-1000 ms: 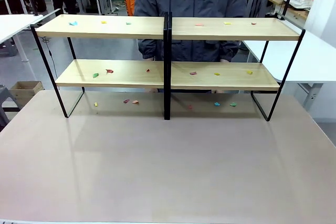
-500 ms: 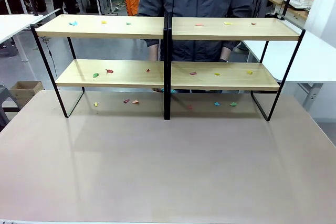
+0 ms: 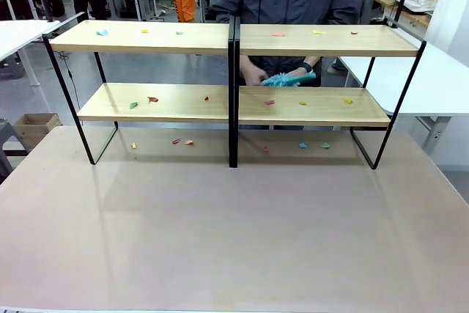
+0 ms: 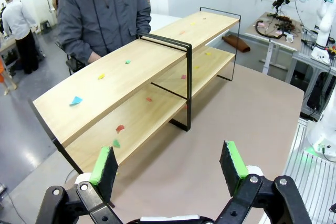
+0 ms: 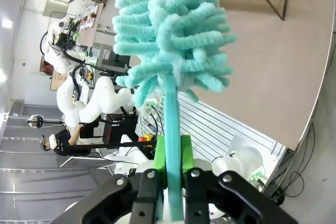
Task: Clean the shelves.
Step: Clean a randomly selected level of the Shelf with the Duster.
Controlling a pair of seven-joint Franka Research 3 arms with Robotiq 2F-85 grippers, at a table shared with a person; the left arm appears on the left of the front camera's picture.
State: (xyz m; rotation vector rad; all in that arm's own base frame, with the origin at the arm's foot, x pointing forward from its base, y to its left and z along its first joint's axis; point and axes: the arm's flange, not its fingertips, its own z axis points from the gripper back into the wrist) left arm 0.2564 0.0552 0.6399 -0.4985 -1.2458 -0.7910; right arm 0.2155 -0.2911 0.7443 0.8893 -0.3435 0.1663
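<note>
The left gripper (image 4: 169,165) is held on the robot's side of the shelves, its green-padded fingers spread wide with nothing between them. The right gripper (image 5: 173,153) is pressed together on the flat handle of a turquoise duster with a fluffy chenille head (image 5: 173,35), which is carried high and well apart from the shelves. The shelves (image 3: 161,111), two joined two-tier racks of thin black metal frame and long light-wood boards, stand across the far part of a plain brown tabletop (image 3: 234,232). Small coloured paper scraps (image 3: 152,99) are scattered on both tiers and on the tabletop under the shelves. Behind the shelves, a person's hand (image 3: 253,75) holds a second duster (image 3: 289,78) of the same colour between the tiers of the right-hand rack. No board is judged to be cleaned yet. Three faults should be anticipated. The light frames may be shoved or tipped if the head is driven against an upright. Scraps may be flicked off the boards rather than gathered. The person's hand may be struck if the right-hand rack is entered while it is occupied.
</note>
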